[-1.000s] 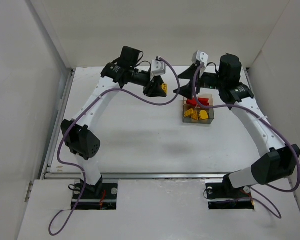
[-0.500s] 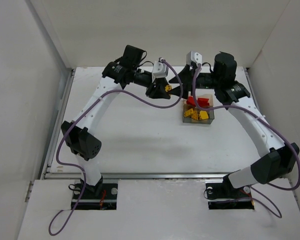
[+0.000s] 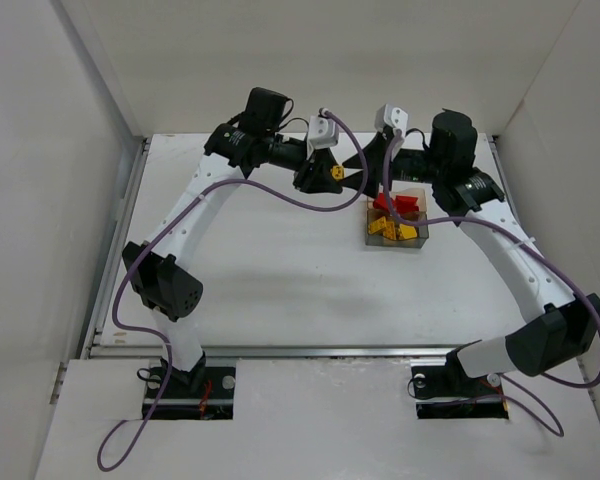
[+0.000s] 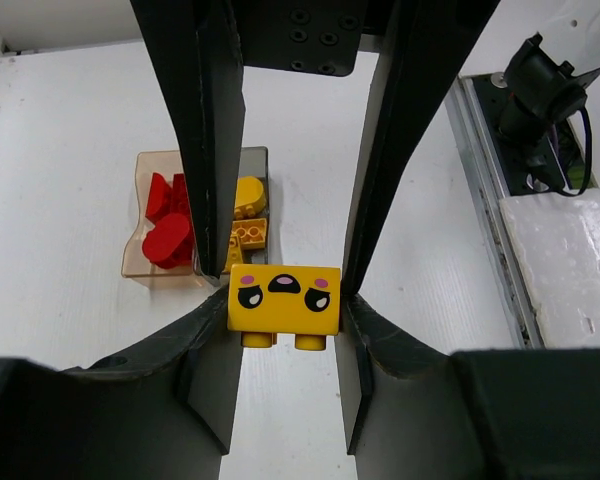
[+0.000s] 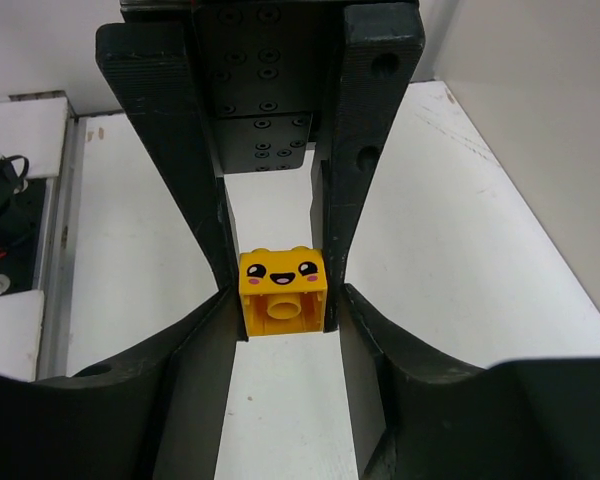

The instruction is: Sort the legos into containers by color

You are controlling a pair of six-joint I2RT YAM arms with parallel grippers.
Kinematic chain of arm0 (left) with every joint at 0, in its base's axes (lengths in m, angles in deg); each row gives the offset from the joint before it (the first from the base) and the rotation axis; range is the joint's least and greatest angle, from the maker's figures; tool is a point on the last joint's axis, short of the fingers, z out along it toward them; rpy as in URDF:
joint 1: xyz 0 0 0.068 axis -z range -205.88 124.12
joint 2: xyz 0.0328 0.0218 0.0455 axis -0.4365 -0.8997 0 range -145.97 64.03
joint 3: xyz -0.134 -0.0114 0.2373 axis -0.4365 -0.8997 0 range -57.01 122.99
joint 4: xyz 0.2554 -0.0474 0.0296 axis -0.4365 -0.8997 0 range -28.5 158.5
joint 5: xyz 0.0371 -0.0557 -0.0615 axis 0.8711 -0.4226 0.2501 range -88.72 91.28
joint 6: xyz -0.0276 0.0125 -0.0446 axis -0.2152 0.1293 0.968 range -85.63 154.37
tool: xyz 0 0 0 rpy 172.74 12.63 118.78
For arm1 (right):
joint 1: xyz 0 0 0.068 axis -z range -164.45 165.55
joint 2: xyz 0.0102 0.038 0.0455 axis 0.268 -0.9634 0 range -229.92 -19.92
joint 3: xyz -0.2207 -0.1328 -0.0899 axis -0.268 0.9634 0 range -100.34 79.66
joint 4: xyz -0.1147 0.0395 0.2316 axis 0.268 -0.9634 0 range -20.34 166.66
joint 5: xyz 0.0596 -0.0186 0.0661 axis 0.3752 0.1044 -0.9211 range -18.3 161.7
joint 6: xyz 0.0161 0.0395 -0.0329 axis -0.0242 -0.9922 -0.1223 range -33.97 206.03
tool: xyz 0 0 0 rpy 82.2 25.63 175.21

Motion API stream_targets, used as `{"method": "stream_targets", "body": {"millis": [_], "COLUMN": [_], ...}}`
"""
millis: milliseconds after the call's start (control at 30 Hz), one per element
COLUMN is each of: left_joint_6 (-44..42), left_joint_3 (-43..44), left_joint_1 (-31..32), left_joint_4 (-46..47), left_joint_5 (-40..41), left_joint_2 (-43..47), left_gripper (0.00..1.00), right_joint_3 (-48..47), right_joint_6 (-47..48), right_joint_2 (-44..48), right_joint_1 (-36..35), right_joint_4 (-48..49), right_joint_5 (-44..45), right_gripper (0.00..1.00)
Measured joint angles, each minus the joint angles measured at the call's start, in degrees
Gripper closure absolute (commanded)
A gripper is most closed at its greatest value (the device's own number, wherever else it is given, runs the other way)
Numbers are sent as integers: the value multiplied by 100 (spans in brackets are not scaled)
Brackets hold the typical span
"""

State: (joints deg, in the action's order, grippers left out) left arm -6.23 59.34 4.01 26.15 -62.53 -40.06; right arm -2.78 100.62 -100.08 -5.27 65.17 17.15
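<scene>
My left gripper (image 4: 284,300) is shut on a yellow lego (image 4: 284,298) with a printed face, held above the table. In the top view the left gripper (image 3: 335,177) sits left of the containers, and this lego (image 3: 332,175) shows at its tip. My right gripper (image 5: 282,292) is closing on a yellow face lego (image 5: 282,290), which is hidden in the top view. The right gripper (image 3: 352,180) nearly meets the left one tip to tip. The tan container (image 4: 140,190) holds red legos (image 4: 168,235). The adjoining clear grey container (image 4: 256,158) holds yellow legos (image 4: 248,232).
In the top view the two containers (image 3: 423,240) stand under the right arm's wrist. White walls enclose the table on the left, back and right. A metal rail (image 3: 280,350) runs along the near edge. Purple cables hang from both arms.
The left gripper has moved a little to the right with its lego. The right gripper has shifted slightly left. Their tips are now close together.
</scene>
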Motion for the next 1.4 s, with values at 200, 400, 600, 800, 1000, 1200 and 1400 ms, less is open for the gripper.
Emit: {"method": "stream_targets", "body": {"millis": [200,400,600,800,1000,1200,1400], "left_joint_6": [70,96,105,118,208,214,415], "left_joint_3": [0,0,0,0,-15,-101,-634], "left_joint_1": [-2,-22,-44,-46,-20,2,-85], "left_joint_4": [9,0,-39,-9,160,243,452], "left_joint_5": [70,87,114,229,439,848,1692], "left_joint_2": [0,0,0,0,0,0,0], "left_gripper": [100,100,100,44,0,0,0], "right_joint_3": [-17,-79,-131,-133,-96,-85,295], "right_joint_6": [-7,-61,-68,-83,-138,-190,-367], "right_joint_2": [-11,-70,-151,-157,-151,-118,-236], "right_joint_1": [-31,-63,-70,-87,-168,144,675], "right_joint_4": [0,2,2,2,-11,-293,-1073], "right_joint_5": [50,57,-2,105,382,1093,2820], "right_gripper": [55,72,100,100,100,100,100]}}
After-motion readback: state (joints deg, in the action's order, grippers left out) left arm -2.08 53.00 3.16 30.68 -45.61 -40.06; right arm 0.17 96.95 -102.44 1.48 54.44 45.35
